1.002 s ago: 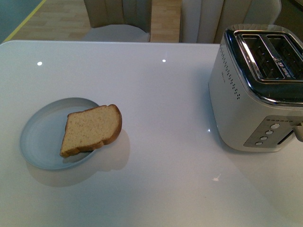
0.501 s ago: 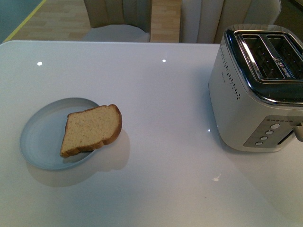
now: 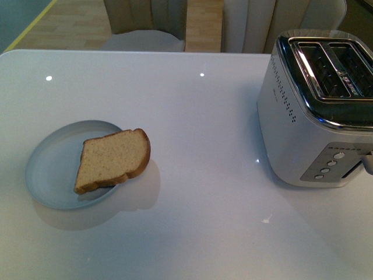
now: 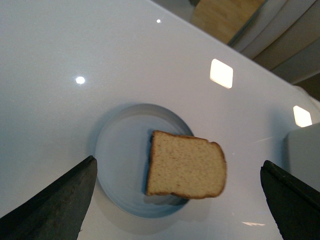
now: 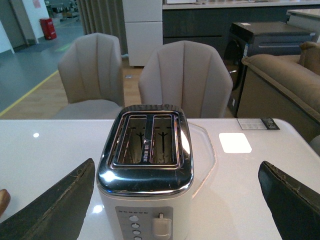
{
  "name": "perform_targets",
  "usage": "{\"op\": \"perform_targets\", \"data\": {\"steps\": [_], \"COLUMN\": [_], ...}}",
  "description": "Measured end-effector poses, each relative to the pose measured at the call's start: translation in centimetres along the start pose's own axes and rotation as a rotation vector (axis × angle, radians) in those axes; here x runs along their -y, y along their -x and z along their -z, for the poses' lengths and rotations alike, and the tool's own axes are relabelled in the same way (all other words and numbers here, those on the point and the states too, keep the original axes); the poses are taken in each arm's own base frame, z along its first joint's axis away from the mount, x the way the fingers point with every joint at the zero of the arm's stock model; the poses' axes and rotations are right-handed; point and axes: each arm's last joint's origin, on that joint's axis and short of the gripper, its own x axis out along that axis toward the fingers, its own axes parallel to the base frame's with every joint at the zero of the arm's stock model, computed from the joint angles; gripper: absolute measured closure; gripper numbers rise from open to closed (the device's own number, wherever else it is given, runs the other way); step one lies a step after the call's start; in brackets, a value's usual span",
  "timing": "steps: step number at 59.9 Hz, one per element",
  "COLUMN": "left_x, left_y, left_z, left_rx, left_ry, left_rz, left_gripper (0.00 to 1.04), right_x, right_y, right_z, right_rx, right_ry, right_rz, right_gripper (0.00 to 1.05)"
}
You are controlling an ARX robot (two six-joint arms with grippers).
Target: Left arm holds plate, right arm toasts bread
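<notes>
A slice of brown bread (image 3: 113,160) lies on the right side of a pale blue-grey plate (image 3: 49,166) at the table's left, hanging over the plate's rim. Neither arm shows in the front view. In the left wrist view the bread (image 4: 185,165) and plate (image 4: 120,150) lie between and beyond my left gripper (image 4: 177,212), whose dark fingers (image 4: 55,205) stand wide apart and empty. A white and chrome two-slot toaster (image 3: 320,111) stands at the right. In the right wrist view the toaster (image 5: 145,170) sits between my right gripper's (image 5: 177,210) open fingers (image 5: 50,210).
The white glossy table (image 3: 198,134) carries only the plate and toaster. Beige chairs (image 5: 185,77) stand behind its far edge. The toaster's slots (image 5: 147,137) are empty and its lever (image 5: 161,225) is on the front panel.
</notes>
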Motion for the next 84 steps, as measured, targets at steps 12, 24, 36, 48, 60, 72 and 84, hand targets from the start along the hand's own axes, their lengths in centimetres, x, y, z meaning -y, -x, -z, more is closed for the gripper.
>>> {"op": "perform_targets", "data": {"steps": [12,24,36,48,60,72,84], "left_x": [-2.9,-4.9,-6.1,-6.8,-7.2,-7.4,-7.3], "left_y": [-6.0,-9.6,-12.1,-14.3,-16.0,-17.2,-18.0], "left_z": [0.7,2.3,4.6,6.4,6.8,7.0,7.2], "left_rx": [-0.118,-0.188,-0.249,-0.294,-0.317,-0.326,-0.336], "left_ry": [-0.001,-0.001,0.009,-0.016,-0.082,-0.105,-0.117], "left_rz": [-0.069,-0.108,-0.121,-0.121,-0.129,-0.128,-0.122], "left_gripper": [0.07,0.07,0.07,0.07,0.07,0.07,0.07], "right_x": [0.0,0.0,0.0,0.0,0.0,0.0,0.0], "right_y": [0.0,0.0,0.0,0.0,0.0,0.0,0.0], "right_z": [0.0,0.0,0.0,0.0,0.0,0.0,0.0], "right_rx": [0.000,0.000,0.000,0.000,0.000,0.000,0.000], "right_ry": [0.000,0.000,0.000,0.000,0.000,0.000,0.000], "right_rz": [0.000,0.000,0.000,0.000,0.000,0.000,0.000], "right_gripper": [0.09,0.09,0.09,0.09,0.09,0.09,0.09]}}
